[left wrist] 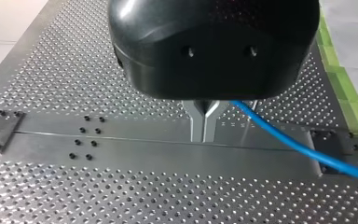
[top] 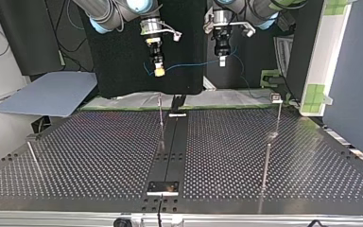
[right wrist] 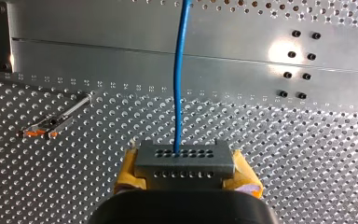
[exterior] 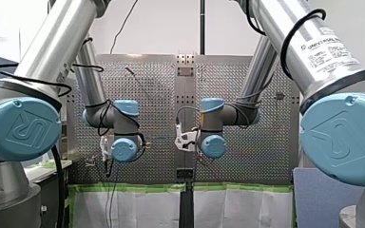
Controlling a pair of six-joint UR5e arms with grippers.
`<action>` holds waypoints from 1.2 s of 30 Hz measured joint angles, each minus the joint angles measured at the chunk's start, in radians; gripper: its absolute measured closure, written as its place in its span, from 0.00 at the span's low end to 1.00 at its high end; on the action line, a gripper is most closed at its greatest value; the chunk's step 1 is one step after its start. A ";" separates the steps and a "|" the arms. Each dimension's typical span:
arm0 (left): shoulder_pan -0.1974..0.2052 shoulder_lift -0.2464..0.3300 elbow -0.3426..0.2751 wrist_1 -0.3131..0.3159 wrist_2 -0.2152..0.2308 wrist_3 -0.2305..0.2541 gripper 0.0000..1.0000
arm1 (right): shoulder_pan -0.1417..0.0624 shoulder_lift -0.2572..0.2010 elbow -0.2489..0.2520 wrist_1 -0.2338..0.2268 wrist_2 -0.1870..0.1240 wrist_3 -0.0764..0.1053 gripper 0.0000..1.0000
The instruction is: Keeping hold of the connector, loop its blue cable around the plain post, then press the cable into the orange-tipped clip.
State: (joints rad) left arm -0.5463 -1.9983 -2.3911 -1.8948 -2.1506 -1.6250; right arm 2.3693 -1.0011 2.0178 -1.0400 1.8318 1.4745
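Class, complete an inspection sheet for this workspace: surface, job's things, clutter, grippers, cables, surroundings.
Surface: perforated metal table, dark centre strip.
Job's things: grey connector held; orange-tipped clip on the table, without the blue cable; thin posts standing.
Clutter: nothing seen.
Grippers: right gripper, yellow pads, shut on the connector; left gripper, metal fingers, shut on the blue cable.
Cables: blue cable sags between the grippers, above the table.
Surroundings: green tape along the table's edge; blue-grey board at the top view's left.

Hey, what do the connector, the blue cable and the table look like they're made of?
The connector: probably plastic, matte grey, a moulded block with rows of small holes. The blue cable: likely a plastic or rubbery jacket, smooth, curving softly. The table: metal, apparently aluminium, brushed and shiny, with glare on its perforated surface.
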 joint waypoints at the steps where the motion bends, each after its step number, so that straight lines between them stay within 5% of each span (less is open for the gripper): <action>1: 0.000 -0.008 0.000 -0.001 0.001 0.000 1.00 | 0.000 0.000 0.000 0.000 0.000 0.000 1.00; 10: 0.000 -0.074 0.000 -0.003 0.002 0.001 1.00 | 0.000 0.000 -0.001 0.000 0.000 0.000 1.00; 25: 0.000 -0.079 0.000 -0.003 0.002 0.001 1.00 | 0.002 0.001 -0.001 0.001 -0.002 0.000 1.00; 36: 0.000 -0.079 0.000 -0.003 0.002 0.001 1.00 | 0.023 0.095 0.002 0.095 -0.070 0.000 1.00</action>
State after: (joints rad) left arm -0.5465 -2.0775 -2.3911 -1.8978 -2.1482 -1.6244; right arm 2.3919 -0.9060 2.0196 -0.9450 1.7617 1.4744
